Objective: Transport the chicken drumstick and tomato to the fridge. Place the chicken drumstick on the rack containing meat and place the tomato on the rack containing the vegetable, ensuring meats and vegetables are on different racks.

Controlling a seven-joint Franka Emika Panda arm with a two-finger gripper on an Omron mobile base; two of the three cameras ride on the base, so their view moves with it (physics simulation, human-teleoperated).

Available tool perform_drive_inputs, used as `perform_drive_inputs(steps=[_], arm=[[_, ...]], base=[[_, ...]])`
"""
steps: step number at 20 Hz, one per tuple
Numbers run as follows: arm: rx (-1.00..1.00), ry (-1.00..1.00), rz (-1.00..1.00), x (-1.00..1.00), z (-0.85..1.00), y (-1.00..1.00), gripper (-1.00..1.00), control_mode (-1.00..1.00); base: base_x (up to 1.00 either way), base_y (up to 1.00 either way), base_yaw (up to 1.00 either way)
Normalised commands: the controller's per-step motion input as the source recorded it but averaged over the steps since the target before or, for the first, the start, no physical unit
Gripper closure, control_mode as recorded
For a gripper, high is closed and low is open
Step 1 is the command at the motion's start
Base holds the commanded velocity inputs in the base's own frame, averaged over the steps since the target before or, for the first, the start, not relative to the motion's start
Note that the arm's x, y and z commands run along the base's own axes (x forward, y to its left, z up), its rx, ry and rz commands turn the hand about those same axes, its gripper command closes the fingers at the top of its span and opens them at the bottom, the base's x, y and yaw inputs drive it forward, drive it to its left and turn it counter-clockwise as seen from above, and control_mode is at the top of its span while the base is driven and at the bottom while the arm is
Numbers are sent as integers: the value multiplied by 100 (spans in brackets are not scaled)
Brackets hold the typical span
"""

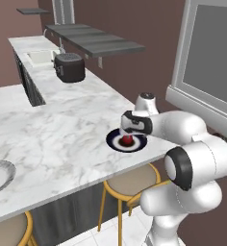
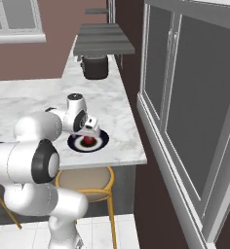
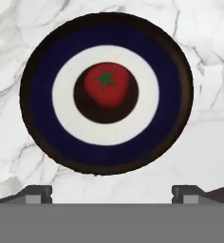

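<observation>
The robot's white arm bends forward over stools tucked under the marble desk, reaching the desk's near right corner. There a round plate ringed in dark blue and white carries the tomato, stem star up, at its centre. The claw hangs directly above, pointing straight down, fingertips spread wide and empty; the tomato lies just ahead of the midpoint between them, so a short forward shift and a straight descent look likely. A dark toaster sits far back.
</observation>
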Motion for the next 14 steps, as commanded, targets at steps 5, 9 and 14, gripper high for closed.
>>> perform_drive_inputs(steps=[5,9,14], arm=[[-1,9,0,50,-35,1,-100,-100],[-2,1,0,43,-18,5,-100,-100],[-1,1,0,21,-9,11,-100,-100]], base=[[0,0,0],[0,0,0],[0,0,0]])
